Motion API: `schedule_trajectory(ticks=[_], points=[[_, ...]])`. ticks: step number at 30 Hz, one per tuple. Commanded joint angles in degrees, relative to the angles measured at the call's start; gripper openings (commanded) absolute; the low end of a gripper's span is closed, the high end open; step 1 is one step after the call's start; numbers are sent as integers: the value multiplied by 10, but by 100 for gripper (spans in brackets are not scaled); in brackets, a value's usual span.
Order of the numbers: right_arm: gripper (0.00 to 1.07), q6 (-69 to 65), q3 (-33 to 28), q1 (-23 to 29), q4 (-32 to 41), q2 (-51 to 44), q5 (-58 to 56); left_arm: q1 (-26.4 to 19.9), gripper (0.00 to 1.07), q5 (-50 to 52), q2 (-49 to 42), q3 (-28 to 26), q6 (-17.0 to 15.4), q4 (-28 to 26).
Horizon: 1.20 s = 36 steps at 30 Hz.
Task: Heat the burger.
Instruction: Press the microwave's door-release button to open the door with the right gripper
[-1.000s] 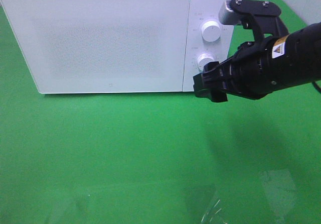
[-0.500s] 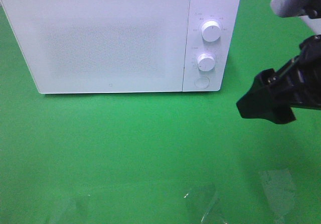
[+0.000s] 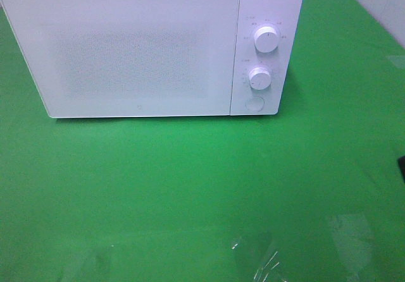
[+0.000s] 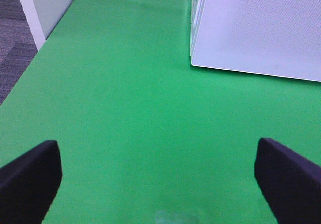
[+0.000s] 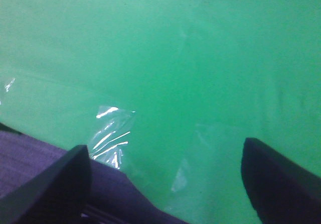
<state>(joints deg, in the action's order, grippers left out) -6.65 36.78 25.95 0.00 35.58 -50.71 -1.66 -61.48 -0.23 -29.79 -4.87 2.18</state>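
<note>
The burger shows in no view. A white microwave [image 3: 136,48] stands at the back of the green cloth with its door closed. It has two round knobs [image 3: 266,40] and a round button [image 3: 254,103] on its right panel. My left gripper [image 4: 160,184] is open and empty over bare cloth, with the microwave's front corner [image 4: 261,28] ahead of it. My right gripper [image 5: 160,184] is open and empty over the cloth near the table's front edge. Only a dark sliver of the right arm [image 3: 402,168] shows at the right edge of the exterior view.
Clear tape patches lie on the cloth near the front edge [image 3: 253,257] and front right [image 3: 351,234]; one shows in the right wrist view [image 5: 110,133]. A white wall panel [image 4: 47,3] and grey floor border the table's left side.
My right arm has pulled back from the microwave's knobs, moving right and down until almost out of the exterior view. The microwave has not moved.
</note>
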Motion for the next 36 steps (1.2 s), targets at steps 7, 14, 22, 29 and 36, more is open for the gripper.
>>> schedule_trajectory(ticks=[7,14,22,29,36], points=[[76,14,-4,-150,0,-182,-42,-1,97,2,-10,1,-1,-3],[76,13,-4,-231,-3,-296,-56,-1,97,2,-10,1,-1,-3],[76,13,-38,-273,0,-364,-56,-1,97,2,-10,1,-1,-3],[76,22,-88,-285,0,-373,-42,-1,97,2,-9,1,-1,-3],[76,22,-88,-285,0,-373,-42,-1,97,2,-3,1,-1,-3]])
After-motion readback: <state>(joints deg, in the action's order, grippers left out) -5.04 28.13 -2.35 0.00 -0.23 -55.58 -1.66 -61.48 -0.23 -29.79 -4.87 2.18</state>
